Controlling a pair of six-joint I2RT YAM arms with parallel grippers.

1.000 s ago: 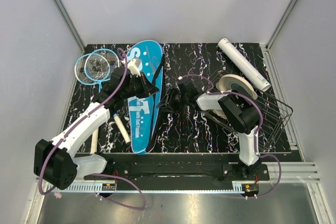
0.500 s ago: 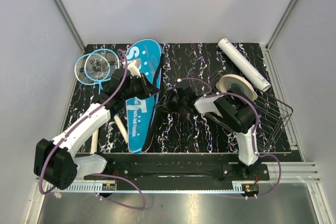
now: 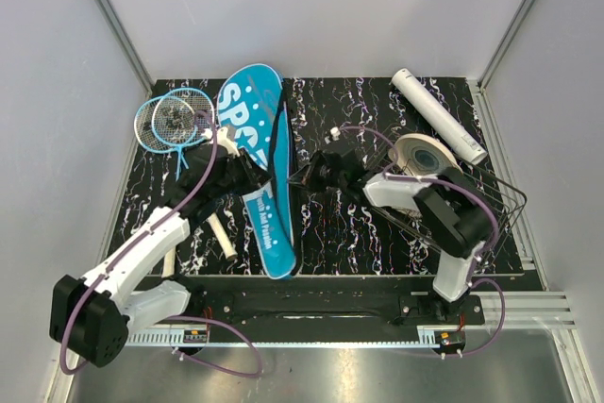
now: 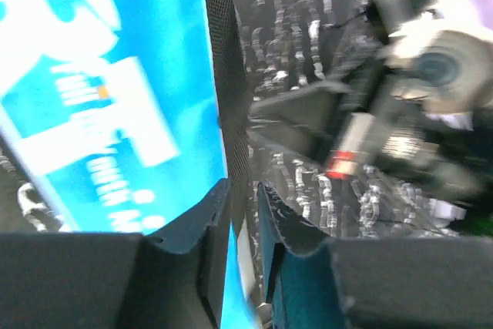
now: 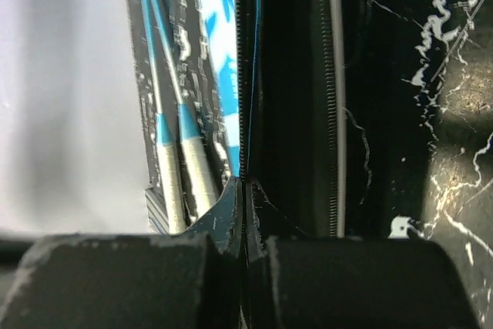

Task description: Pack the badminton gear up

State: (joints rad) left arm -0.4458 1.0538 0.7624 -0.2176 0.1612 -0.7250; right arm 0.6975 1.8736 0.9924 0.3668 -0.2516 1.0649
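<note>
The blue "SPORT" cover lies slantwise across the mat's middle, its black zip edge raised. My right gripper is shut on that thin edge; the cover's blue face runs up from its tips. My left gripper is at the cover's left side. Its jaws stand a narrow gap apart with the cover's black edge running between them. Two light-blue rackets lie at the far left, their shafts beside the cover. The white tube lies at the far right.
A black wire basket stands at the right with round woven discs leaning at its far-left corner. Grey walls close in the mat on three sides. The right arm's wrist shows close across from the left gripper.
The right gripper has closed on the cover's edge. The left jaws have parted slightly. The cover has swung, its head going left and its narrow end right.
</note>
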